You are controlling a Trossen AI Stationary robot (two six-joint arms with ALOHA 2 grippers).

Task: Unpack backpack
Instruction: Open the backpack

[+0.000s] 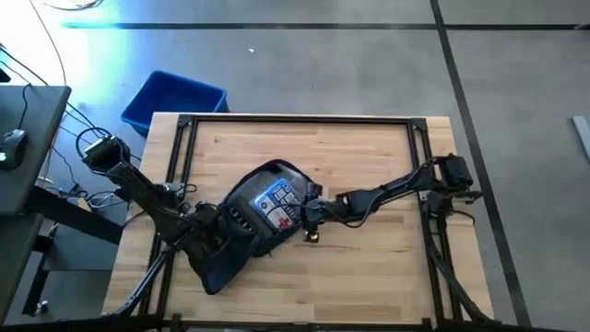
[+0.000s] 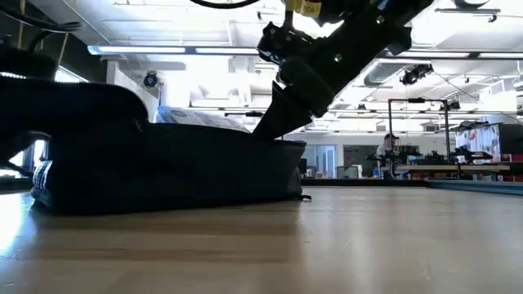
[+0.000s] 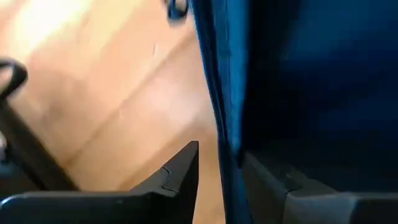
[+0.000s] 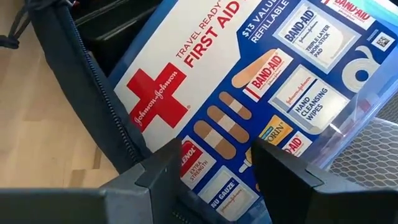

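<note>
The dark navy backpack (image 1: 230, 242) lies flat on the wooden table, left of centre, with its opening toward the right. A blue and white first aid kit (image 1: 277, 205) lies face up in the opening (image 4: 249, 93). My left gripper (image 1: 201, 221) is at the backpack's left side, open around an edge of navy fabric (image 3: 221, 186). My right gripper (image 1: 307, 217) reaches in from the right and slants down into the opening (image 2: 274, 122). It is open, its two fingers apart over the kit's printed face (image 4: 214, 168). My left gripper has an edge of the backpack's navy fabric (image 3: 225, 143) between its two fingers, not pinched; one layer or several, I cannot tell. The backpack rests on the table. My right gripper stands over the kit's near end (image 4: 217, 186); whether its fingertips touch the kit, I cannot tell.
A bright blue plastic bin (image 1: 175, 100) stands on the floor beyond the table's far left corner. A black side table (image 1: 23, 138) sits at the left. The wooden table top (image 1: 369, 277) lies bare to the right of and nearer than the backpack.
</note>
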